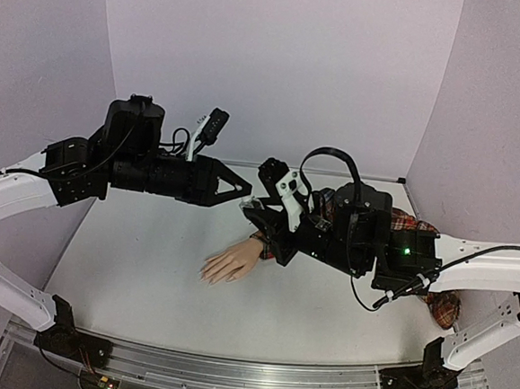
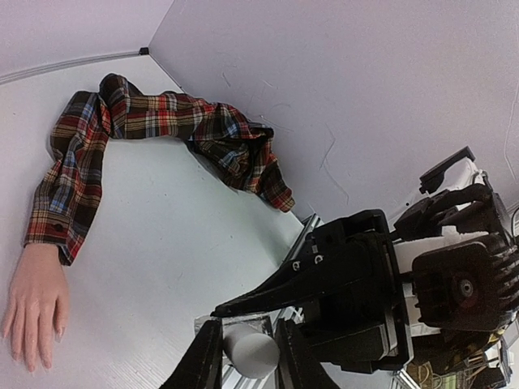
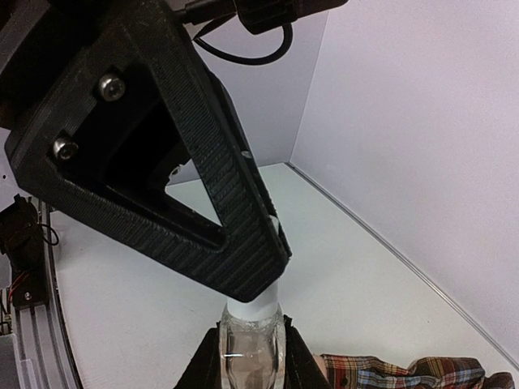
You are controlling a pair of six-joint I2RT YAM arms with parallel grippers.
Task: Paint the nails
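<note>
The pale mannequin hand lies palm down on the table and ends a red plaid sleeve. In the left wrist view the hand shows tiny nails at its fingertips. My right gripper is shut on a small clear bottle, held in the air above the table behind the hand. My left gripper is shut on the bottle's white cap. The cap also shows in the right wrist view. In the top view the two grippers, left and right, meet tip to tip.
The sleeve runs in a bunched curve towards the back right corner. The white tabletop is walled by pale panels at the back and sides. A metal rail runs along the near edge.
</note>
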